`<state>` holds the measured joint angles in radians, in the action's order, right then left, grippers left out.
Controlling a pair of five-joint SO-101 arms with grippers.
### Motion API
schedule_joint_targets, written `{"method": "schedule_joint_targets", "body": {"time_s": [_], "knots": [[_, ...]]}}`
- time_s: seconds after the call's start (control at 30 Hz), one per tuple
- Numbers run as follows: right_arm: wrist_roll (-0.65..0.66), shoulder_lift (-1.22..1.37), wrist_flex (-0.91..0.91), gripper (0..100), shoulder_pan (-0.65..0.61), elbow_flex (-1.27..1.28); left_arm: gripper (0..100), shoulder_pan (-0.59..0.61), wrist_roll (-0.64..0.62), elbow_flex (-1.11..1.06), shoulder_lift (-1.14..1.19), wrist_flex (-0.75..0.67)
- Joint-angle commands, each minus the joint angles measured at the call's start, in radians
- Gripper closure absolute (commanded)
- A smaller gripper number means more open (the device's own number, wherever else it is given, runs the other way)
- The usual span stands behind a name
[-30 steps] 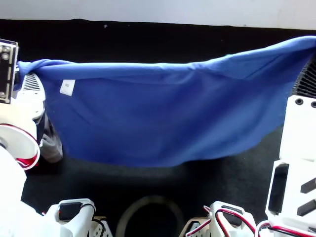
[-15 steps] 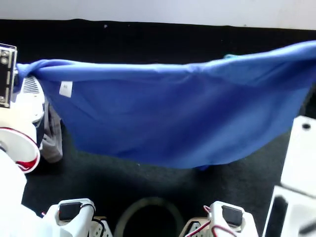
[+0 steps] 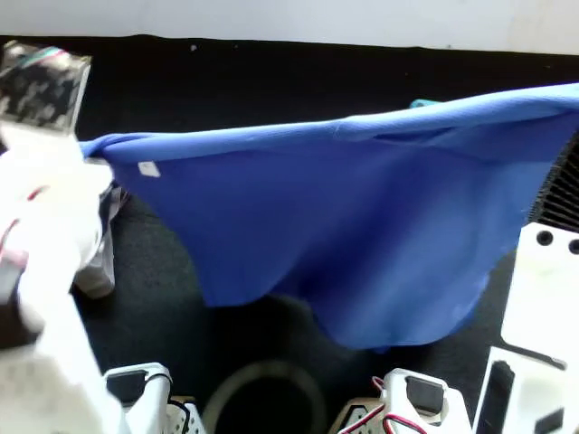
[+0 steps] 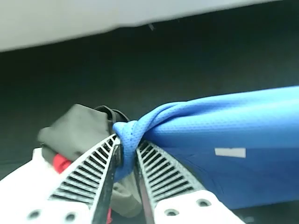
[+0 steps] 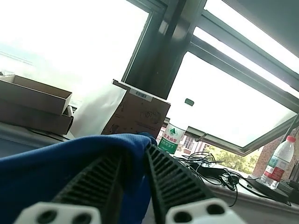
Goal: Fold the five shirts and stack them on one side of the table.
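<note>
While the blue shirt (image 3: 362,217) is hanging spread out above the black surface (image 3: 271,81), the left end effector (image 4: 125,147) is pinching one bunched corner and the right end effector (image 5: 135,161) is pinching the other end. A grey cloth (image 4: 79,128) is lying near the left one.

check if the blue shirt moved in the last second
Yes. The blue shirt moved: its tagged corner shifted rightward in the high view, and its hem sagged nearer the arm bases.
</note>
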<state>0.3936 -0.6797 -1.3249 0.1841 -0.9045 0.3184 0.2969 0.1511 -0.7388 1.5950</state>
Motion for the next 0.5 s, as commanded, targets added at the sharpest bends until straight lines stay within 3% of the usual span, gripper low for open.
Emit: {"method": "schedule_joint_targets", "body": {"time_s": [0.0,0.23,0.47], "knots": [[0.008,-0.005,0.022,99.3,0.01,-0.027,99,0.035,-0.002,-0.002,-0.128,-0.018],[0.008,-0.007,0.025,99.3,0.01,-0.027,99,0.035,0.0,-0.004,-0.363,-0.029],[0.003,-0.07,0.039,99.3,0.01,-0.019,99,0.036,0.0,-0.01,-0.4,-0.094]]}}
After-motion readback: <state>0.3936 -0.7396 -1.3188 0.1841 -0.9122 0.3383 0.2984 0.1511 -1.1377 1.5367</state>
